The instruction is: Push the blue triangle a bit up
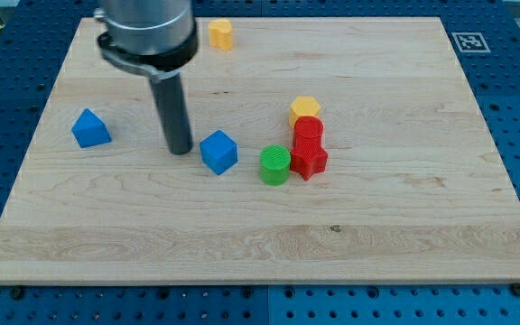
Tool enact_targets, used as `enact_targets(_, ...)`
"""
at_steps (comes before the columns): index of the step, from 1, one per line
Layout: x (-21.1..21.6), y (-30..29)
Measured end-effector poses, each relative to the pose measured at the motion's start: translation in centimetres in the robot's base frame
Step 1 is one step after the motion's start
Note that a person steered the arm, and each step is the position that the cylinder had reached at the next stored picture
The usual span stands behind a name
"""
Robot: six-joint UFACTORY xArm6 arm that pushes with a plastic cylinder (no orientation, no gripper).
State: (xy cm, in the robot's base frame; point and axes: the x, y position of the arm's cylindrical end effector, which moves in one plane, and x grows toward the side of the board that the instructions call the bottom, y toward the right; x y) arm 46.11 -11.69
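My tip is down on the wooden worktop. No pincer on this arm, just the straight dark rod, so nothing spread or pinched. The tip touches no block.

Blue cube sits just beside the tip, toward the view's right, with a small gap between them. Blue triangle is well apart from the tip, toward the view's left and slightly toward the view's top, alone near the worktop's left edge.

Further toward the view's right of the tip: green cylinder, touching or nearly touching a red star-like block. Another red block sits right behind that one, and a yellow hexagon is up against it on the top side.

Toward the view's top of the tip, slightly right: a second yellow block near the worktop's far edge, shape hard to tell.
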Motion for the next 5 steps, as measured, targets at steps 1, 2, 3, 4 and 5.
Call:
enact_targets(1, 1.0, 1.9)
enact_targets(2, 1.2, 4.5)
enact_targets(3, 1.2, 4.5)
enact_targets(4, 1.2, 5.9)
enact_targets(5, 1.2, 5.9)
